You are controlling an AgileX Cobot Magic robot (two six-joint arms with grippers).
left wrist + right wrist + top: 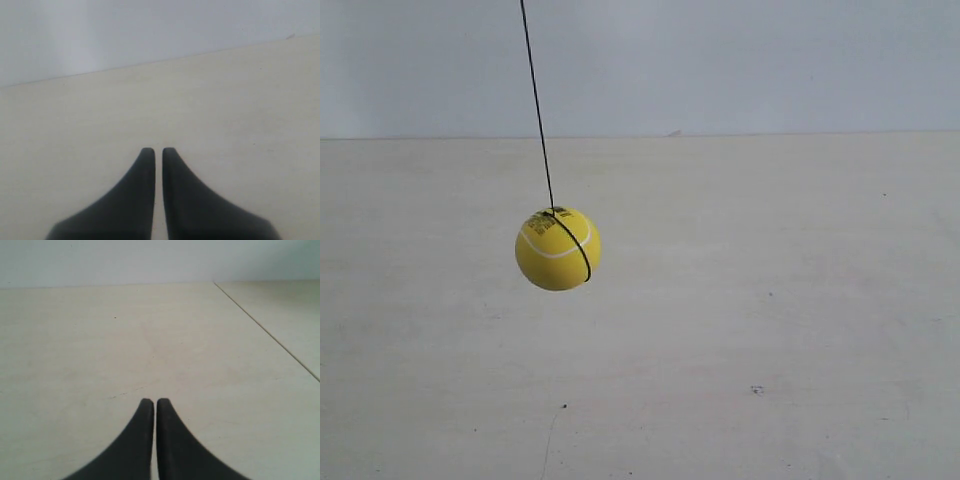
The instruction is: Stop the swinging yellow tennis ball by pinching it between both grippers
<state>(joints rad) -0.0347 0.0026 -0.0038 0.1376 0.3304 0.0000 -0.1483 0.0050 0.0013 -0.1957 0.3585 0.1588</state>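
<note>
Left wrist view: the left pincer (pixel 158 150) has its two dark fingers drawn almost together with only a thin slit between them. It holds nothing, and the yellow tennis ball is not in sight ahead of it. The right wrist view shows much the same. The right pincer (pixel 155 401) is pressed together and empty, over bare tabletop (pixel 100 340), with no ball in view.

In the exterior view neither arm appears, so both pincers seem to be well apart from the yellow tennis ball (pixel 557 248). The ball hangs clear above the tabletop on a thin dark string (pixel 535 100), which slants up from the ball and wraps down the ball's side. Behind the ball stands a pale wall (pixel 740 60).

The slant suggests the ball is off its rest line. If one pincer reaches it before the other, the ball would likely be knocked away rather than stopped. Narrow tips meeting the round fuzzy surface off-centre could let it squirt out sideways. Brushing the string above the ball could add a jerk or twist.

No containers appear in any view.
</note>
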